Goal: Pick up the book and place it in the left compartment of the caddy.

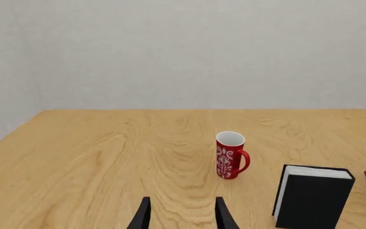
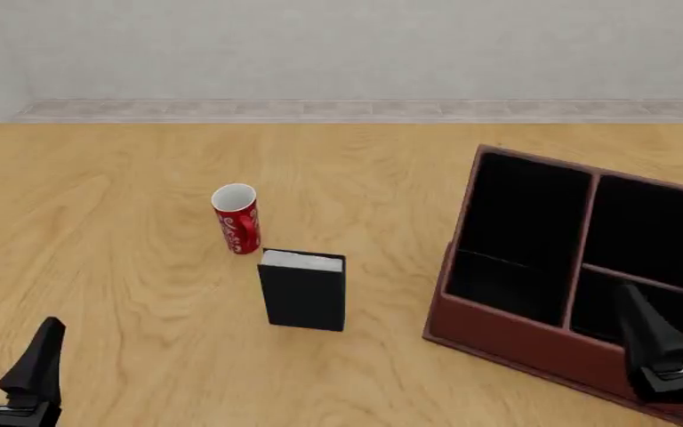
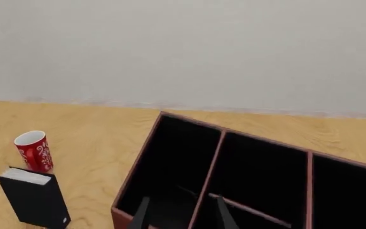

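Book: your book (image 2: 303,291) stands upright on the tabletop (image 2: 128,213), white page edge up, just in front of the red mug (image 2: 236,219).
Caddy: the caddy (image 2: 519,342) sits to the book's right, well apart; its left compartment (image 2: 519,236) holds nothing.
Left end effector: your left end effector (image 1: 180,214) hangs low at the near left, fingers apart, gripping nothing.
Right end effector: your right end effector (image 3: 180,213) hovers over the caddy's near edge, fingers apart, gripping nothing.

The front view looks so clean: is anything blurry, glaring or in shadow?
Front view: sharp except for the blurred right end effector, no glare, only faint shadow under the book and mug. Both wrist views: the right softer than the left, evenly lit, with the caddy interior uniformly black.
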